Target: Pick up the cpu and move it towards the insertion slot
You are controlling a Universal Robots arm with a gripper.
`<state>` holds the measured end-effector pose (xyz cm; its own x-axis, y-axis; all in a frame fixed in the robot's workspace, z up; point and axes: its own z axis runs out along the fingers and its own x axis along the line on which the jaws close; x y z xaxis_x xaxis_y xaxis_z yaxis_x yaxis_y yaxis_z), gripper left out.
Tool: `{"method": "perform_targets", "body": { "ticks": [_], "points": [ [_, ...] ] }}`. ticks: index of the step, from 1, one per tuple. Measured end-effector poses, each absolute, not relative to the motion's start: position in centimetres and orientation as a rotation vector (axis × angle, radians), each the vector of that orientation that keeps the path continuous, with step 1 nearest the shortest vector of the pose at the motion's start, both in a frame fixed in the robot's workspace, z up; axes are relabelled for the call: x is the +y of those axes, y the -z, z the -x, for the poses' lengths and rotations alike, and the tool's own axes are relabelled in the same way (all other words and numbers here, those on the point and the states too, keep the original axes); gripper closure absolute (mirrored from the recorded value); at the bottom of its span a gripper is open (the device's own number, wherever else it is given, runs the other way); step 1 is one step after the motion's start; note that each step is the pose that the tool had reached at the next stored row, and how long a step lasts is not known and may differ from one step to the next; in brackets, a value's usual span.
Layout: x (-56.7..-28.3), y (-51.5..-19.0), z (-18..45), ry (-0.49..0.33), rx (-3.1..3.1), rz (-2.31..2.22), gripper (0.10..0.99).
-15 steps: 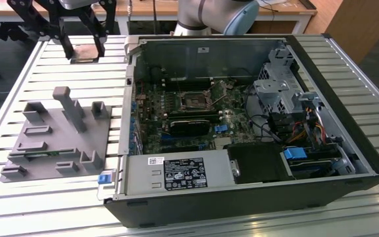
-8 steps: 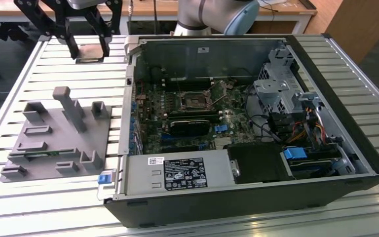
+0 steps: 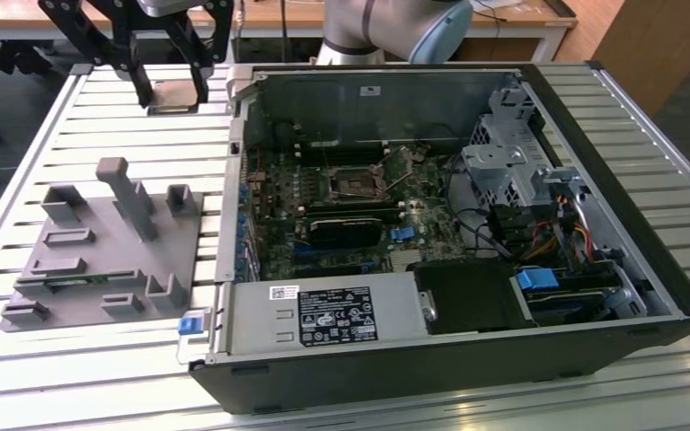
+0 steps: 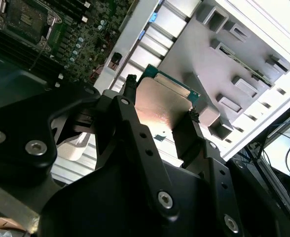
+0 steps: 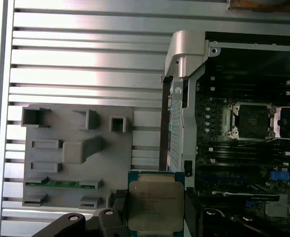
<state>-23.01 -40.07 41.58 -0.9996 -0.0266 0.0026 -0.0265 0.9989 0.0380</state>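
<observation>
The cpu (image 3: 179, 92) is a flat silvery square with a pale green rim, held in the air over the slatted table beside the open computer case, at the exterior view's upper left. My gripper (image 3: 175, 101) is shut on it, with one black finger on each of two opposite edges. Both wrist views show the cpu (image 4: 162, 106) (image 5: 155, 200) between the fingers (image 4: 127, 106) (image 5: 116, 207). The insertion slot (image 3: 351, 182) (image 5: 253, 120) (image 4: 24, 19) is a dark square socket with a shiny frame on the motherboard inside the case, well apart from the cpu.
The open black case (image 3: 632, 224) fills the middle and the exterior view's right, its raised metal wall (image 3: 234, 180) standing between cpu and socket. A grey plastic fixture (image 3: 105, 260) with upright posts lies on the slatted table (image 3: 82, 377). A power supply (image 3: 321, 319) sits at the near end.
</observation>
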Motion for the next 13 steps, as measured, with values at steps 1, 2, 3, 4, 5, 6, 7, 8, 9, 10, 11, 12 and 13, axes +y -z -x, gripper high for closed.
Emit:
{"method": "perform_targets", "body": {
  "ticks": [1,2,3,4,5,6,7,8,9,10,11,12,13],
  "points": [
    [-40.1,-41.6,22.9,0.06,-3.138,-0.042,0.545],
    [-40.1,-41.6,22.8,0.059,-3.138,-0.042,0.545],
    [-40.1,-41.6,22.7,0.06,-3.138,-0.042,0.545],
    [-40.1,-41.6,22.6,0.06,-3.138,-0.042,0.545],
    [-40.1,-41.6,22.5,0.06,-3.138,-0.042,0.545],
    [-40.1,-41.6,22.3,0.059,-3.138,-0.042,0.545],
    [-40.1,-41.6,22.2,0.06,-3.138,-0.042,0.545],
    [-40.1,-41.6,22.1,0.06,-3.138,-0.042,0.545],
    [-40.1,-41.6,22.0,0.06,-3.138,-0.042,0.545],
    [-40.1,-41.6,21.9,0.059,-3.138,-0.042,0.545],
    [-40.1,-41.6,21.8,0.059,-3.138,-0.042,0.545],
    [-40.1,-41.6,21.7,0.06,-3.138,-0.042,0.545],
    [-40.1,-41.6,21.6,0.06,-3.138,-0.042,0.545]
  ]
}}
